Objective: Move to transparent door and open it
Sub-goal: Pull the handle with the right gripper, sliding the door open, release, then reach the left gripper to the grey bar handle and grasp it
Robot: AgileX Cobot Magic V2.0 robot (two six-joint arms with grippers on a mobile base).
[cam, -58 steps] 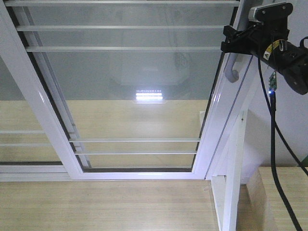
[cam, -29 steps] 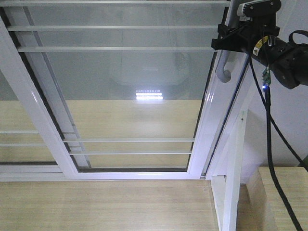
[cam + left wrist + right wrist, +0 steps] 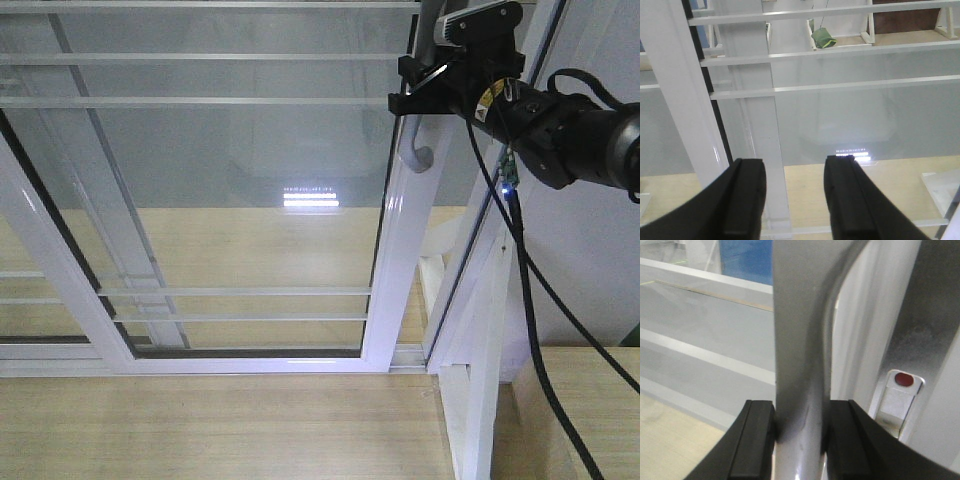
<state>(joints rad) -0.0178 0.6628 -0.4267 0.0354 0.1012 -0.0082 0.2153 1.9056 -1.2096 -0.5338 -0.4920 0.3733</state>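
Note:
The transparent door [image 3: 230, 200] is a tall glass panel in a white frame with thin horizontal white bars, filling most of the front view. Its curved grey handle [image 3: 418, 120] runs down the right frame edge. My right gripper [image 3: 420, 95] is shut on that handle [image 3: 800, 365], both black pads pressed against its sides. The lock plate [image 3: 897, 400] with a red dot sits to the handle's right. My left gripper [image 3: 794, 200] is open and empty, facing the glass and a white upright frame member [image 3: 747, 100].
A white upright post [image 3: 490, 330] and the fixed outer frame stand right of the door, with a gap opened between them. A second white-framed glass panel [image 3: 60, 250] overlaps at the left. Pale wood floor [image 3: 220, 430] lies below. A black cable [image 3: 530, 300] hangs from my right arm.
My right gripper has moved left with the handle in it, and the door has slid left, widening the gap beside the right post.

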